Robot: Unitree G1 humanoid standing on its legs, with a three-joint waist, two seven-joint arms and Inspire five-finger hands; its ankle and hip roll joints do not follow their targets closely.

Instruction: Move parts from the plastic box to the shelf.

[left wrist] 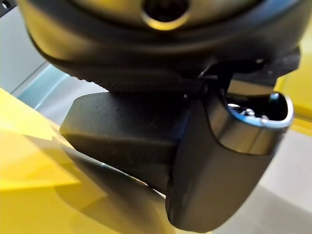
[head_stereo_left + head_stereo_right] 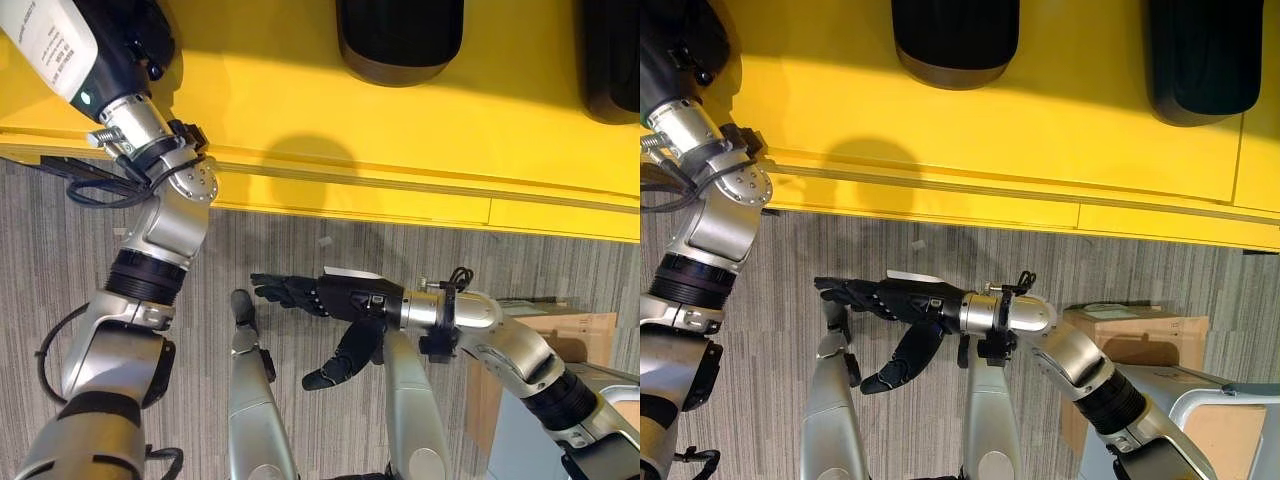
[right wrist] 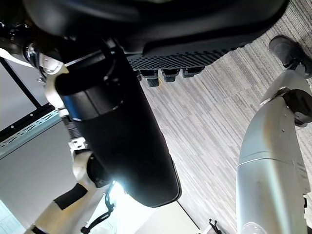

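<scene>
The right hand [image 2: 345,300] is hovering over the carpet [image 2: 300,245], fingers straight and holding nothing. Two black parts [image 2: 400,40] are sitting on the yellow shelf [image 2: 300,130]. I cannot tell how the left hand's fingers are set.

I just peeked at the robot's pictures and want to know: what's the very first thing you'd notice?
The big bright yellow shelf across the top of the eye views stands out first, with two dark rounded parts sitting on it. Below it, over the grey striped floor, the right hand stretches out empty with straight fingers. The left hand is up at the yellow shelf, with its shiny-rimmed dark thumb in view.
</scene>
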